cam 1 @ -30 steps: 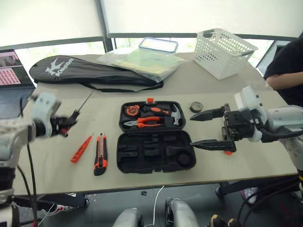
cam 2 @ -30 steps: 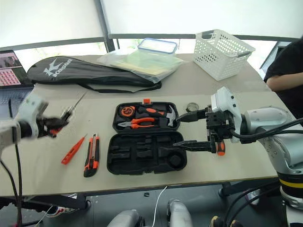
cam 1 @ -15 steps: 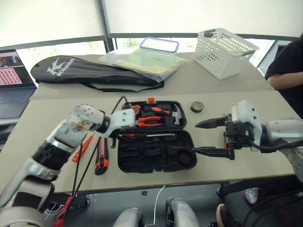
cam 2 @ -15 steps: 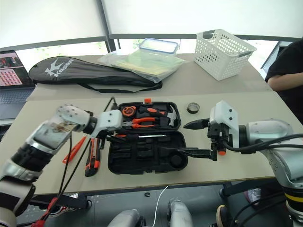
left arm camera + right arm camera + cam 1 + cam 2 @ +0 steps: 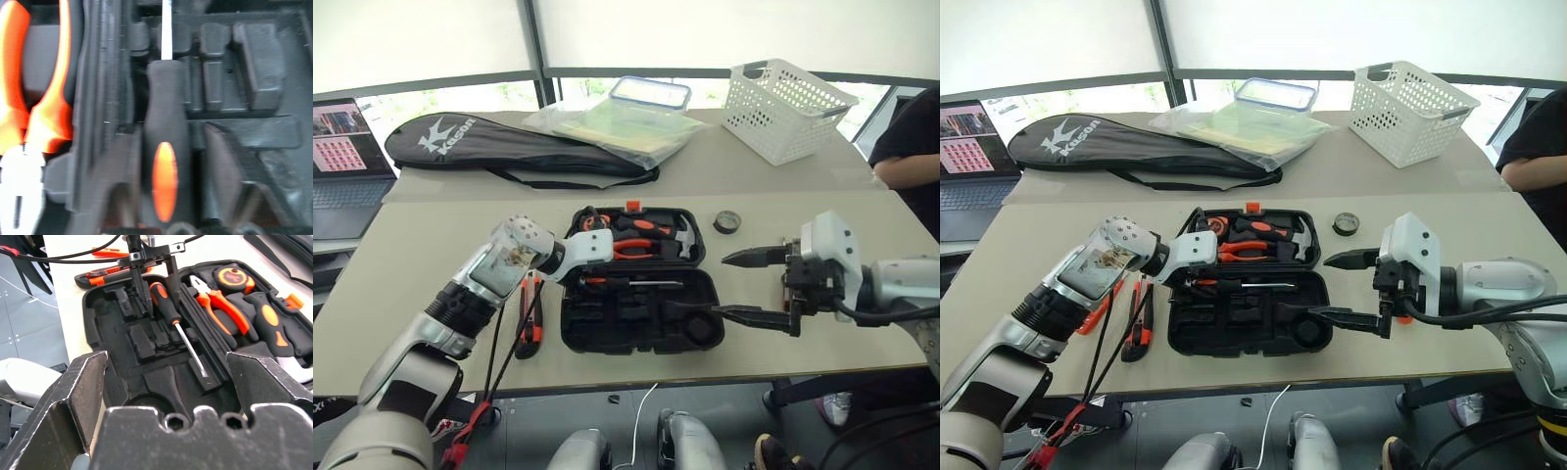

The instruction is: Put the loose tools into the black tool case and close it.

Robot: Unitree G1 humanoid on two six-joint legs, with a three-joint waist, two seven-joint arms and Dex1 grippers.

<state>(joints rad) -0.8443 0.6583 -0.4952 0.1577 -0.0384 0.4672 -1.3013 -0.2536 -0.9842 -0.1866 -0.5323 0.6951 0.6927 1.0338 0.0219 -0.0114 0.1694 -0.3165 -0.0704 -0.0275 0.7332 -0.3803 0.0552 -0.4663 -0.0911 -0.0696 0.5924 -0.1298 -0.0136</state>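
Now, table: the wide pale grey table carries everything I need.
Case: the black moulded plastic clamshell tool case lies open mid-table, slotted near half toward me, lid half beyond holding the orange-handled pliers.
My left claw: at the near half's left end, over the handle of the orange-and-black-handled screwdriver; the fingers look parted beside it, so I read it as let go, though the wrist view is blurred.
My right claw: empty, jaws spread wide, hovering just off the case's right edge.
Screwdriver axis: it lies along the back row of the near half, beside the hinge, handle at my left, steel tip pointing right.
Step done well: I judge I should lift straight up, not dragging the handle out of its slot.
Loose tools left: the orange-and-black utility knife lies left of the case, and the small black tape roll sits behind its right corner.
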